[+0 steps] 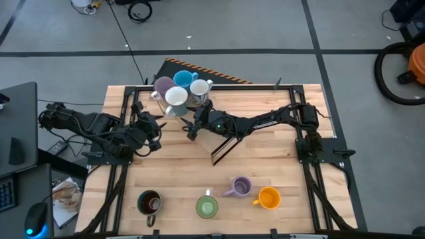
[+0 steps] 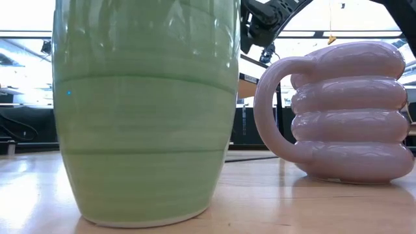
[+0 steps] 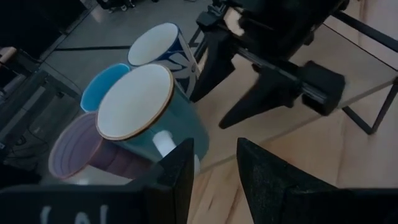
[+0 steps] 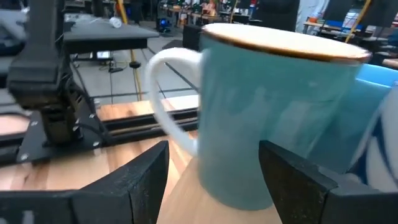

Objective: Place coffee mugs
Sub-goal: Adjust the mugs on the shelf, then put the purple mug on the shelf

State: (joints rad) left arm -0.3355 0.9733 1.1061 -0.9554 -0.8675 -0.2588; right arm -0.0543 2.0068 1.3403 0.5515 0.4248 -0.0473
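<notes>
The right gripper (image 1: 191,130), fingers spread and holding nothing, faces a teal-sided, white-handled mug (image 4: 273,118) in the cluster of coffee mugs (image 1: 178,91) at the frame's upper centre. A clean grasp would likely need the fingers squared to the wall, clear of the handle. The left gripper (image 1: 154,126), also open and empty, waits just left. Blue (image 1: 184,79) and lilac (image 1: 163,85) mugs crowd close behind; four mugs line the bottom edge.
</notes>
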